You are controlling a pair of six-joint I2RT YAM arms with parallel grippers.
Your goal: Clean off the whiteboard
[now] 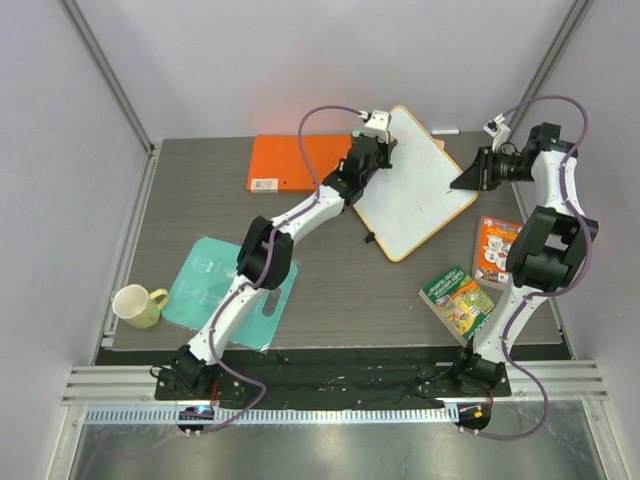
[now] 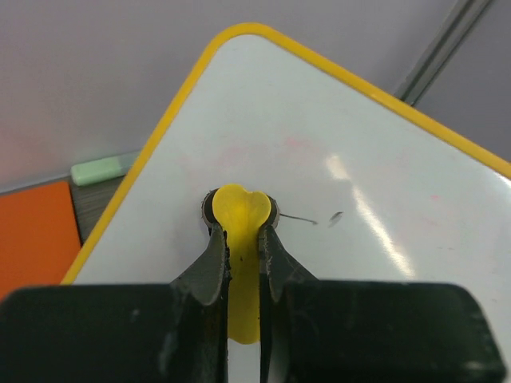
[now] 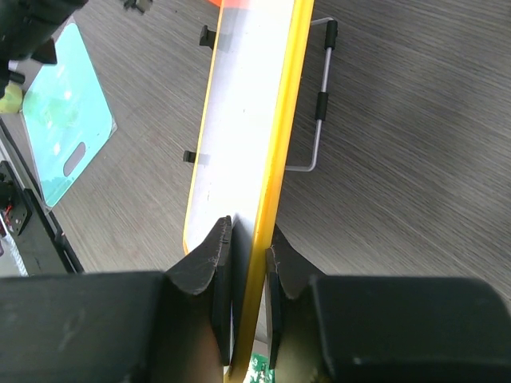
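Black fingers of the left pincer (image 2: pixel 241 230) fill the bottom of the left wrist view. They are closed tight on a yellow eraser (image 2: pixel 239 209), whose heart-shaped top and dark round pad press against the whiteboard (image 2: pixel 319 120). The board sits on the far half of the counter (image 1: pixel 350 290), turned cornerwise between the two arms. The right pincer (image 3: pixel 249 238) is clamped on the yellow rim at the board's right corner, one finger on the face and one on the back. Held there, the board seems propped at a tilt rather than lying flat. Its black feet (image 3: pixel 206 33) and wire stand (image 3: pixel 319 96) show along the edge.

The erasing looks nearly finished. The face is white almost everywhere, with no legible handwriting. Two short dark strokes (image 2: pixel 315 219) lie just right of the eraser, and a faint pinkish haze sits above it. Those strokes are part of what is left to wipe.

An orange folder (image 1: pixel 295 162) lies just left of the whiteboard, with a small label (image 1: pixel 263 185) too small to read. A mint-green block (image 2: pixel 104 169) rests beside the board's far left edge. Well to the near left of the board are a teal mat (image 1: pixel 215 285) and, left of it, a yellow mug (image 1: pixel 140 305). Near the board's right corner lie an orange booklet (image 1: pixel 495 250) and a green booklet (image 1: pixel 458 300). Their covers are illustrated, but the lettering is illegible.
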